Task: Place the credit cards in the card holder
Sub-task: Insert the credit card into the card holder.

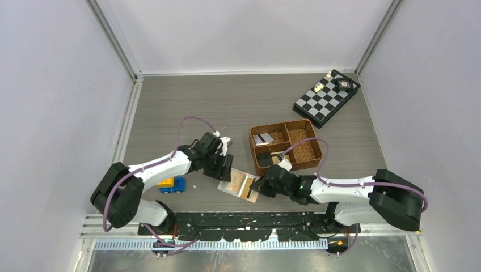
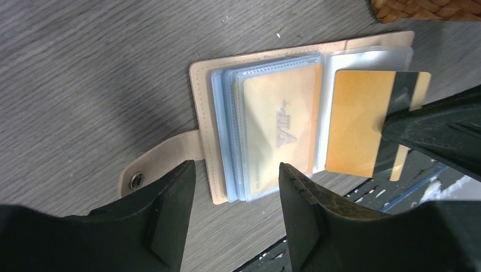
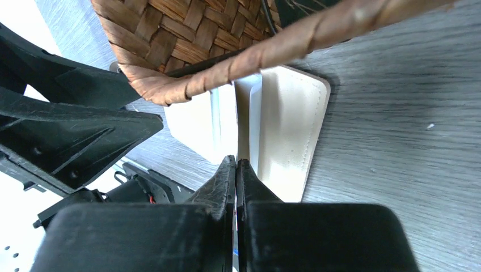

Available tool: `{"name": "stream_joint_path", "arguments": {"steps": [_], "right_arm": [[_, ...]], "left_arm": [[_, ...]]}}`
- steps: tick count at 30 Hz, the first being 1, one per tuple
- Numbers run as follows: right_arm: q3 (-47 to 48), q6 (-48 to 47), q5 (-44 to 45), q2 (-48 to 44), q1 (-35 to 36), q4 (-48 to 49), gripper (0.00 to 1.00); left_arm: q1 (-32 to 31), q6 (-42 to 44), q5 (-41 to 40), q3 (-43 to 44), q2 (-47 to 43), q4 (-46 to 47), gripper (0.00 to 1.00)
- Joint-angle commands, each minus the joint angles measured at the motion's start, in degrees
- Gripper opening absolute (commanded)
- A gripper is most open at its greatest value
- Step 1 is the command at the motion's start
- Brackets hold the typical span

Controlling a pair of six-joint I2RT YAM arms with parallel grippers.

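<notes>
The beige card holder lies open on the table, its clear sleeves fanned out, and a yellow credit card sits inside the top sleeve. My right gripper is shut on a second yellow-tan credit card with a black stripe. It holds that card flat over the holder's right half, at the sleeve opening. My left gripper stands open just above the holder's left edge, with nothing between its fingers. From above, the holder lies between the left gripper and the right gripper.
A brown woven divided basket stands just behind the holder, with a silver-grey card in its left compartment; its rim hangs close over my right fingers. A blue-and-yellow toy truck sits at the left. A chessboard lies at the back right.
</notes>
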Motion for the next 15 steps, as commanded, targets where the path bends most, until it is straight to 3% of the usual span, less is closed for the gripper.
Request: {"name": "stream_joint_path", "arguments": {"steps": [1, 5, 15], "right_arm": [[-1.0, 1.9, 4.2, -0.3, 1.5, 0.5, 0.01], [-2.5, 1.9, 4.5, -1.2, 2.4, 4.5, 0.01], [-4.3, 2.4, 5.2, -7.5, 3.9, -2.3, 0.01]], "left_arm": [[-1.4, 3.0, -2.9, 2.3, 3.2, 3.5, 0.57], [-4.4, 3.6, -2.9, 2.1, 5.7, 5.1, 0.55], [-10.7, -1.3, -9.7, -2.9, 3.3, 6.0, 0.41]]}}
